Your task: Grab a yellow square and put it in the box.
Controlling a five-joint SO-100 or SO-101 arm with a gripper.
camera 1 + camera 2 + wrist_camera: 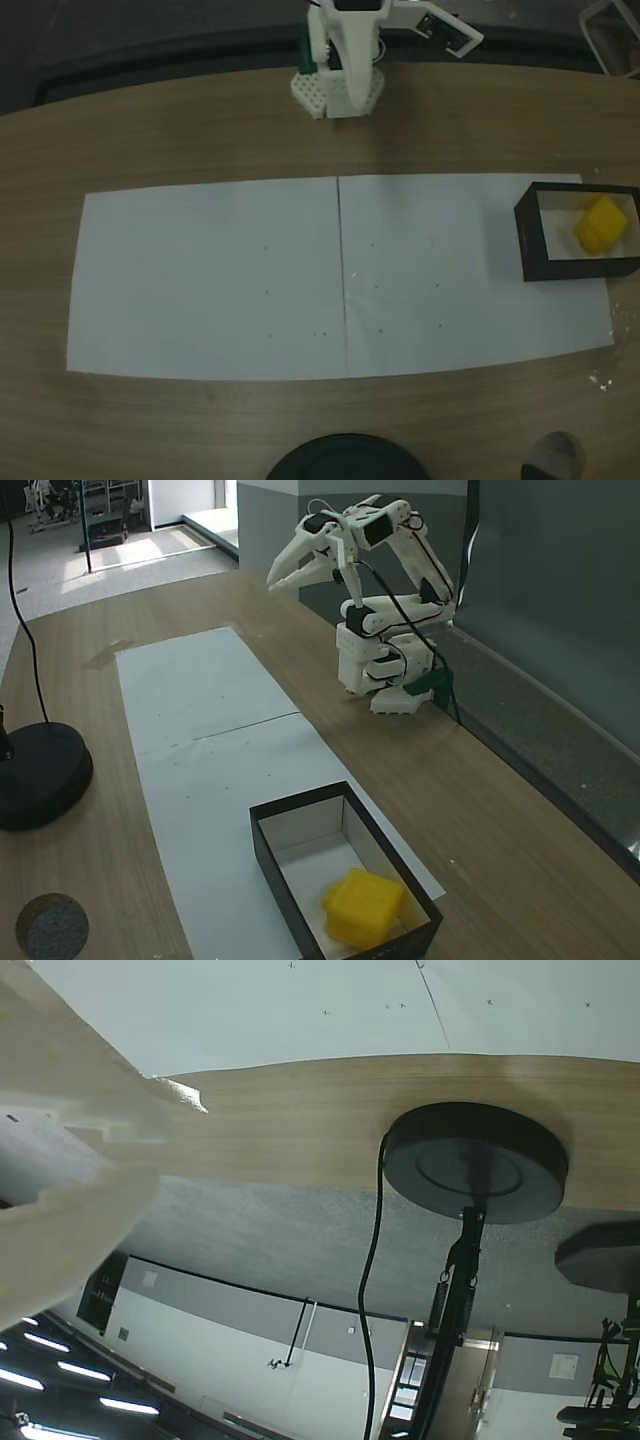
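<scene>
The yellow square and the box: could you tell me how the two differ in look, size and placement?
The yellow square is bright yellow with rounded edges; the box has black walls and a pale inside. The yellow square is much smaller, filling only one end of the long box. The yellow square is solid and lies inside; the box is open-topped and rests on the white paper. Both sit far from the raised gripper.

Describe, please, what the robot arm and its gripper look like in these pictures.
The arm is built from white plastic segments with dark motor blocks at the joints. Thin black cables run along it down to a white base, where a green part sits at the side. The gripper has two pointed white fingers. In the wrist view a finger looks pale, blurred and cream-tinted.
</scene>
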